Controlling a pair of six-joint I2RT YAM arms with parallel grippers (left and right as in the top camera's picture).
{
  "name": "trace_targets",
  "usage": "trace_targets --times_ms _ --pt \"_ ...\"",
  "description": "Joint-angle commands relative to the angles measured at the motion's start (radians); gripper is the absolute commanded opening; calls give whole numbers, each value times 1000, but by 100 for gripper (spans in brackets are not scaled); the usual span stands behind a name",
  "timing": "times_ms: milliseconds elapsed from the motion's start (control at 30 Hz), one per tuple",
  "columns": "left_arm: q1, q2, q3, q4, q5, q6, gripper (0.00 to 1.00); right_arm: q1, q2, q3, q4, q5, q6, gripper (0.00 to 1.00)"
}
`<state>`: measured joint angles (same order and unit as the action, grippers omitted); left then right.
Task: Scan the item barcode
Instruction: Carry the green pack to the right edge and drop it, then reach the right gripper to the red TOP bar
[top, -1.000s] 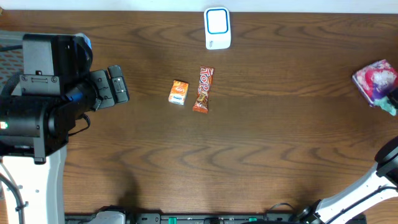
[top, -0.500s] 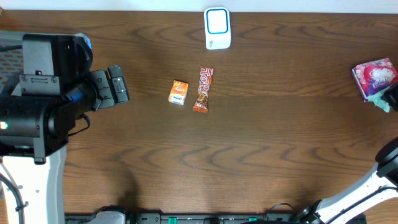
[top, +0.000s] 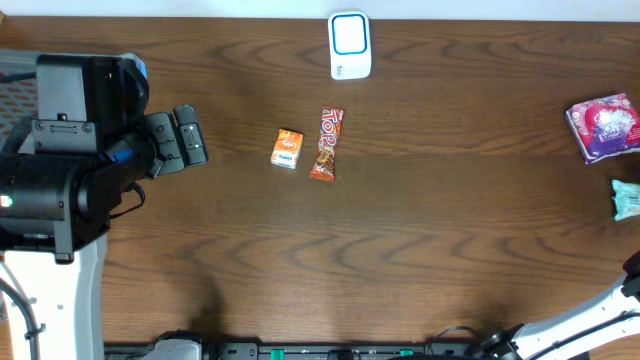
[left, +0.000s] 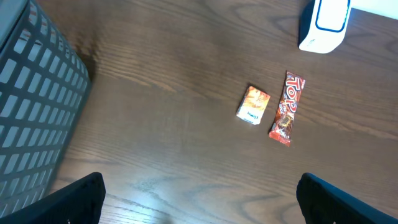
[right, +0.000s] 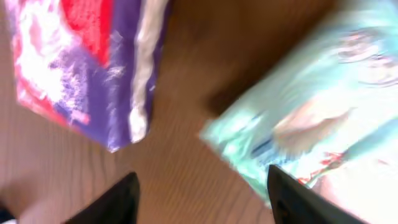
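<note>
Teal packet (right: 298, 118) is laid flat just ahead of the right gripper (right: 202, 196), whose jaws are spread and empty. No barcode is presented, as the scanner (top: 350, 45) is well apart.

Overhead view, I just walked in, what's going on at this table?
The job here is scanning item barcodes. The right gripper hangs open at the far right, over the gap between a pink and purple packet and a teal packet, gripping neither, though that view is blurred. The left gripper is wide open and empty on the left. A small orange box and a Top candy bar lie in the middle, near the white scanner.
</note>
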<state>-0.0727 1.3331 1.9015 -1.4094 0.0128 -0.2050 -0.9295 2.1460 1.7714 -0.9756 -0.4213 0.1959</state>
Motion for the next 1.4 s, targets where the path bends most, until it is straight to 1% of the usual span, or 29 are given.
trace_targets --times_ms 0,233,367,467,600,667,733,767,800,933,1000,1133,1267,1300,1367 --pt "4 0 3 0 -6 10 98 18 -6 0 -4 -105 -48 65" --pt "4 0 3 0 -6 10 98 69 -5 0 -37 -110 -64 68" --pt "4 0 3 0 -6 10 98 117 -6 0 -72 -176 -129 69" --pt "4 0 3 0 -6 10 98 172 -5 0 -97 -308 -172 69" --pt "4 0 3 0 -6 10 98 262 -5 0 -123 -601 -250 69" --pt "4 0 3 0 -6 10 98 314 -6 0 -128 -655 -261 73" --pt "4 0 3 0 -6 10 98 392 -5 0 -129 -621 -261 76" --pt "4 0 3 0 -6 10 98 426 -5 0 -130 -582 -261 86" --pt "4 0 3 0 -6 10 98 459 -5 0 -132 -540 -261 99" --pt "4 0 3 0 -6 10 98 610 -5 -1 -140 -366 -261 99" --pt "4 0 2 0 -6 10 98 682 -5 -1 -136 -319 -260 99" --pt "4 0 3 0 -6 10 98 838 -5 -1 -103 -286 -261 99" --pt "4 0 3 0 -6 10 98 988 -5 -1 -17 -272 -253 99" --pt "4 0 3 0 -6 10 98 1022 -5 -1 6 -243 -226 99" --pt "4 0 3 0 -6 10 98 1099 -4 -1 55 -126 -90 99"
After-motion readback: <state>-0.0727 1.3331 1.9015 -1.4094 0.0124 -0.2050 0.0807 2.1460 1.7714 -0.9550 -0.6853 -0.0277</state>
